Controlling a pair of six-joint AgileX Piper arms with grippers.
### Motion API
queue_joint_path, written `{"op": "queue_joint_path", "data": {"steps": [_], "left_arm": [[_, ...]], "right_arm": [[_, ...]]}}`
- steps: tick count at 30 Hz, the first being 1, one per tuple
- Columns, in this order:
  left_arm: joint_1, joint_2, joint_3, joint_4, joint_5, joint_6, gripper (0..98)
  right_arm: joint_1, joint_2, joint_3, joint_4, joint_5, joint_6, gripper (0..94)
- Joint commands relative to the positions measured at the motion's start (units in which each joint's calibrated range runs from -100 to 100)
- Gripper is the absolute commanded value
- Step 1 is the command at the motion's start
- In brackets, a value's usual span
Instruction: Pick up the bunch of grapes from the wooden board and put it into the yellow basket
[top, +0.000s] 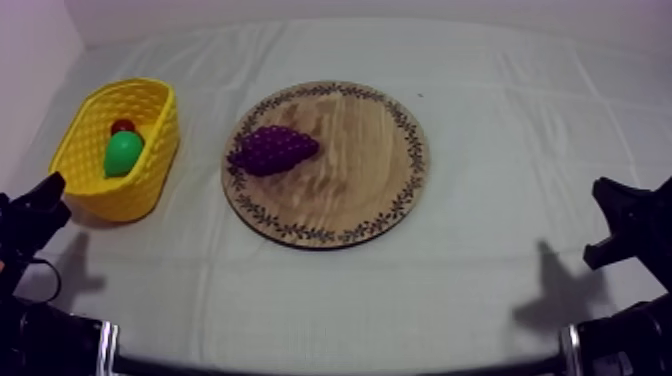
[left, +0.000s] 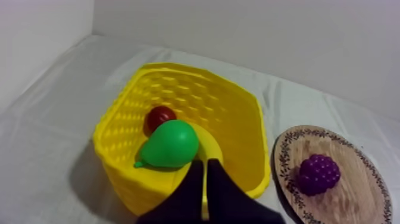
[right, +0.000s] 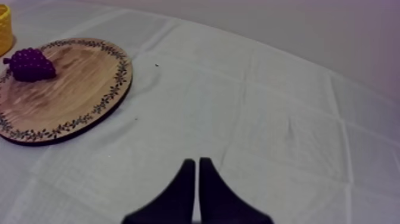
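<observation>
Two grippers, both pinched to narrow wedge, nothing held: left gripper beyond yellow basket from wooden board, right gripper over bare cloth, well apart from board. Bunch of grapes on board, near rim on basket side. Basket just beside board, not touching; pear and small red fruit inside, side by side.

Overhead and both wrist views share the board.
</observation>
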Motion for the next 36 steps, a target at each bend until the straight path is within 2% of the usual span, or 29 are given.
{"op": "queue_joint_path", "data": {"steps": [1, 20, 24, 27, 33, 36], "left_arm": [[0.0, 0.0, 0.0, 0.02, 0.0, 0.0, 0.1], [0.0, 0.0, 0.0, 0.02, 0.0, -0.1, 0.1], [0.0, 0.0, 0.0, 0.13, 0.0, -3.2, 0.2], [0.1, 0.0, 0.0, 0.15, 0.0, -3.8, 0.1], [0.1, 0.4, -0.1, 0.1, -0.1, -7.3, 0.0], [0.1, 2.4, -0.3, -0.03, -3.0, -8.5, 0.0]], "right_arm": [[0.0, 0.0, 0.0, 0.0, 0.0, 0.0, 0.4], [0.0, 0.0, 0.0, 0.0, 0.0, 0.0, 0.4], [0.0, 0.0, 0.0, 0.0, 0.0, 0.0, 0.4], [0.0, 0.0, 0.0, 0.0, 0.0, 0.0, 0.4], [0.0, 0.0, 0.0, 0.0, 0.0, 0.0, 0.4], [0.0, 0.0, 0.0, 0.0, 0.0, 0.0, 0.4]]}}
